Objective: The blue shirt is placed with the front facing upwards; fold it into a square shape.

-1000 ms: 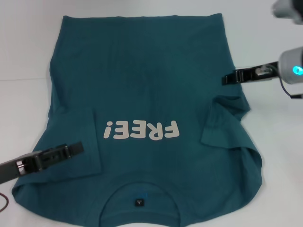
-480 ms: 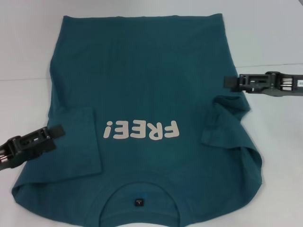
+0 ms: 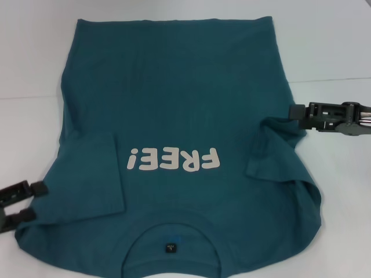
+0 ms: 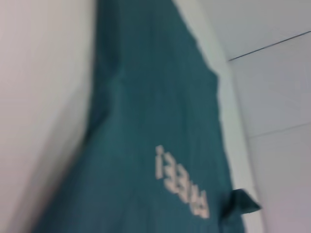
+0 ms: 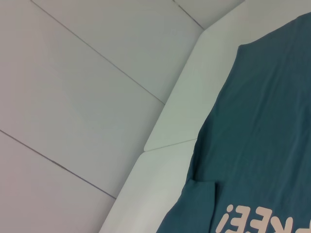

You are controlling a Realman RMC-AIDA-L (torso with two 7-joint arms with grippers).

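The blue shirt (image 3: 185, 104) lies flat on the white table, front up. Its white "FREE!" lettering (image 3: 174, 159) reads upside down, and the collar with a small dark neck label (image 3: 170, 247) is nearest me. Both sleeves are folded inward onto the body, the left sleeve (image 3: 93, 174) flat and the right sleeve (image 3: 278, 150) rumpled. My left gripper (image 3: 32, 202) is open at the shirt's near left edge, holding nothing. My right gripper (image 3: 293, 112) sits at the shirt's right edge, just above the folded sleeve. Both wrist views show the shirt (image 4: 146, 121) (image 5: 262, 145) from the side.
The white table (image 3: 330, 46) extends beyond the shirt on the left, right and far sides, with a thin seam line (image 3: 330, 79) across it. Pale floor tiles (image 5: 73, 97) show past the table edge in the right wrist view.
My left gripper has pulled back leftward off the left sleeve to the shirt's edge. My right gripper has moved right and a little nearer, off the shirt. The shirt has not shifted.
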